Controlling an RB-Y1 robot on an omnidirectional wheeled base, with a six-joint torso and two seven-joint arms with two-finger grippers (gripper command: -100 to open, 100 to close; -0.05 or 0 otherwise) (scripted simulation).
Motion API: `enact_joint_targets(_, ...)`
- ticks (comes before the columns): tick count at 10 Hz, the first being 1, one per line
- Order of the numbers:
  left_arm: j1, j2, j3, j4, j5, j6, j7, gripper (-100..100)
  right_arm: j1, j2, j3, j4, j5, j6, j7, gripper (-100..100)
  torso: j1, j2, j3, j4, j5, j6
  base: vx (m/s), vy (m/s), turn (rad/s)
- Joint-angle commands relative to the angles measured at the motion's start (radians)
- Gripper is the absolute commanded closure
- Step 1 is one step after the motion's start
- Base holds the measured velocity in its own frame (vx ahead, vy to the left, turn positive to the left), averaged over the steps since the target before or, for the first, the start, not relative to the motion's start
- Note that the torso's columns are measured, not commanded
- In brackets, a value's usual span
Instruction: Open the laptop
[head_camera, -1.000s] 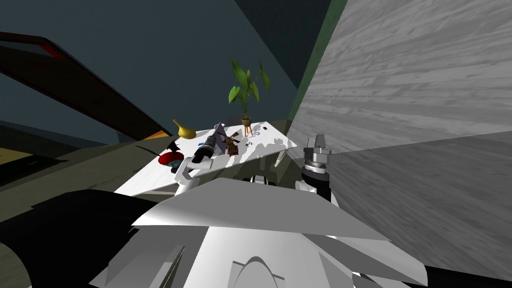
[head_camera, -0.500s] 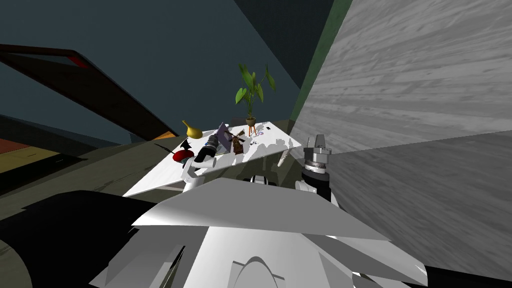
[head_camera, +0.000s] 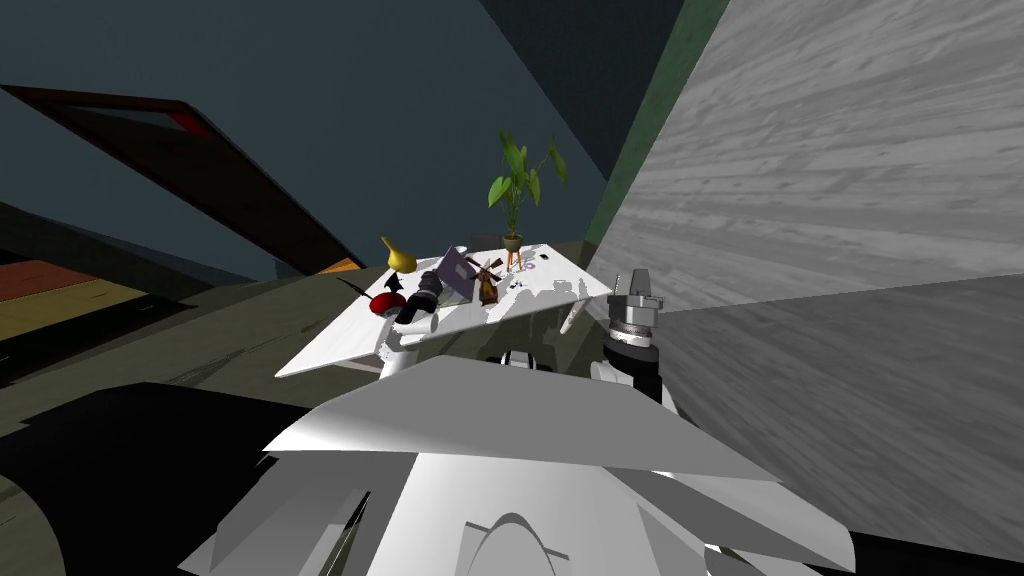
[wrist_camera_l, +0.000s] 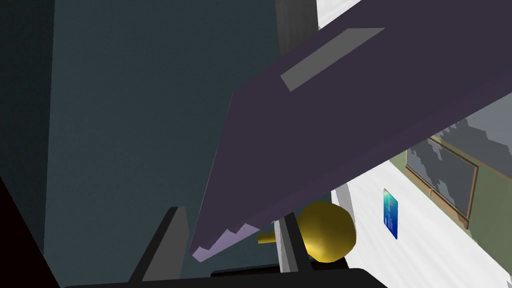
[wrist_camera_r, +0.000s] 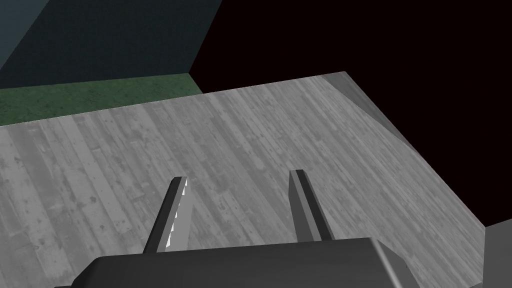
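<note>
L gripper (wrist_camera_l: 229, 214): fingers (wrist_camera_l: 167, 240) spread, clamping nothing. The lower corner of the dark purple laptop (wrist_camera_l: 320, 125) lid sits btwn them, its edge crossing in front of one finger. Can't tell if it touches either. The lid bears a grey rectangle (wrist_camera_l: 331, 57). Just past the gripper is a yellow vase (wrist_camera_l: 330, 232) w/ a round body, on the white table (wrist_camera_l: 430, 250). A blue card (wrist_camera_l: 391, 213) lies flat on the table farther out.

Head view: L gripper is over the table's near part. The laptop is at its 1 o'clock, right against it, about mid-table, lid up at a slant. The vase is at the gripper's 11 o'clock, and a red obj (head_camera: 386, 303) is just beside it at 9. A brown windmill-like figure (head_camera: 487, 286) stands at the laptop's 3 o'clock. A potted plant (head_camera: 518, 190) is at 1 o'clock, at the table's far end.

R gripper (head_camera: 632, 290) is off the table at its 3 o'clock, well apart from the laptop, by a grey planked wall (wrist_camera_r: 250, 130). Its fingers (wrist_camera_r: 305, 205) are spread, holding nothing.
</note>
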Motion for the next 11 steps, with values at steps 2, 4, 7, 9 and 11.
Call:
enact_joint_targets(2, -0.034, -0.061, -0.004, 0.091, 0.046, -0.069, 0.05, 100, 0.0, 0.0, 0.0, 0.0, 0.0, 0.0, 0.0, 0, -0.002, 0.002, 0.001, 0.003, -0.002, 0.0, -0.036, 0.094, 0.027)
enact_joint_targets(4, -0.051, -0.091, -0.005, 0.142, 0.072, -0.109, 0.076, 100, 0.0, 0.0, 0.0, 0.0, 0.0, 0.0, 0.0, 0, -0.003, 0.004, 0.002, 0.003, -0.003, 0.0, -0.041, 0.09, 0.027)
enact_joint_targets(7, -0.062, -0.115, -0.005, 0.17, 0.088, -0.128, 0.091, 100, 0.0, 0.0, 0.0, 0.0, 0.0, 0.0, 0.0, 0, -0.004, 0.004, 0.002, 0.004, -0.003, 0.0, -0.031, 0.068, 0.02)
enact_joint_targets(9, -0.075, -0.142, -0.015, 0.238, 0.119, -0.196, 0.118, 100, 0.0, 0.0, 0.0, 0.0, 0.0, 0.0, 0.0, 0, -0.005, 0.005, 0.002, 0.004, -0.004, -0.001, -0.016, 0.057, 0.013)
enact_joint_targets(11, -0.073, -0.14, -0.008, 0.205, 0.128, -0.157, 0.128, -100, 0.0, 0.0, 0.0, 0.0, 0.0, 0.0, 0.0, 0, -0.001, 0.007, 0.004, 0.005, -0.003, -0.002, -0.025, 0.064, -0.005)
